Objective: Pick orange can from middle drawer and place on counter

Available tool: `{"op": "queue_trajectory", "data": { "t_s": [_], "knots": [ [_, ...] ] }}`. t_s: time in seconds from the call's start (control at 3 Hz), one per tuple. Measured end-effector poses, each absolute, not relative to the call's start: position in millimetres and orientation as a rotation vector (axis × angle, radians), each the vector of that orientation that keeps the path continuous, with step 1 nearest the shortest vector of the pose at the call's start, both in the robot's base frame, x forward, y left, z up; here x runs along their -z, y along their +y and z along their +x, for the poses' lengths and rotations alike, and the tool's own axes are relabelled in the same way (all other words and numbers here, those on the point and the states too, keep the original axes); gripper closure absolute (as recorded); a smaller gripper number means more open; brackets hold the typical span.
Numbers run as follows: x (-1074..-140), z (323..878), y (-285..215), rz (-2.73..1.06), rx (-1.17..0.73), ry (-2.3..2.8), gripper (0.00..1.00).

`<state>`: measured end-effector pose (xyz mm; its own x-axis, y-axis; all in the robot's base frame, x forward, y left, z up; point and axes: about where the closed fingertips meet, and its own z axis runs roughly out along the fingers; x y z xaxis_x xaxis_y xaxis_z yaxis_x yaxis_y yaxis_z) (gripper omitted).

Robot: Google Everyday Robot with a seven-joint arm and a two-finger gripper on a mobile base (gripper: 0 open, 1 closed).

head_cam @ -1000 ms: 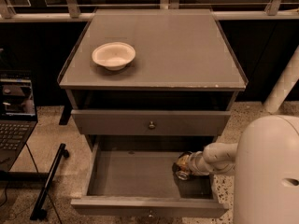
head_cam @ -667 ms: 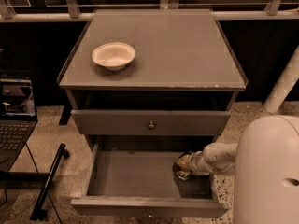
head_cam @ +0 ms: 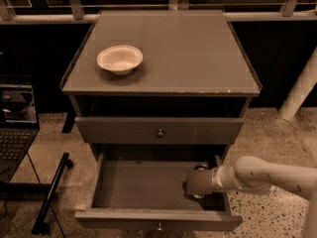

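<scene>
The middle drawer (head_cam: 143, 185) stands pulled out at the bottom of the cabinet. My gripper (head_cam: 198, 183) reaches into its right rear part from the right, on a white arm (head_cam: 267, 175). The orange can (head_cam: 200, 168) sits right at the gripper and is almost wholly hidden behind its dark wrist block; only shiny slivers show at the upper and lower edges. The grey counter (head_cam: 183, 48) lies above, well away from the gripper.
A white bowl (head_cam: 119, 58) rests on the counter's left side. The upper knobbed drawer (head_cam: 158, 130) is closed and overhangs the open one. A laptop (head_cam: 15, 133) and a black bar (head_cam: 52, 192) stand at the left, a white post (head_cam: 299, 90) at the right.
The robot's white body has left the right foreground, and the arm now lies lower. The gripper has shifted slightly right, covering the can that showed beside it before.
</scene>
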<state>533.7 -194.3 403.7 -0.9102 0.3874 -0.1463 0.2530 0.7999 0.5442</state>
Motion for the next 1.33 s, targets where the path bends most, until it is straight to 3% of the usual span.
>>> {"op": "queue_trajectory", "data": {
  "t_s": [0.67,1.33],
  "knots": [
    [-471,451,-217,0.299,-1.02,2.669,1.0],
    [-490,445,-207,0.239,-1.049,2.649,1.0]
  ]
}}
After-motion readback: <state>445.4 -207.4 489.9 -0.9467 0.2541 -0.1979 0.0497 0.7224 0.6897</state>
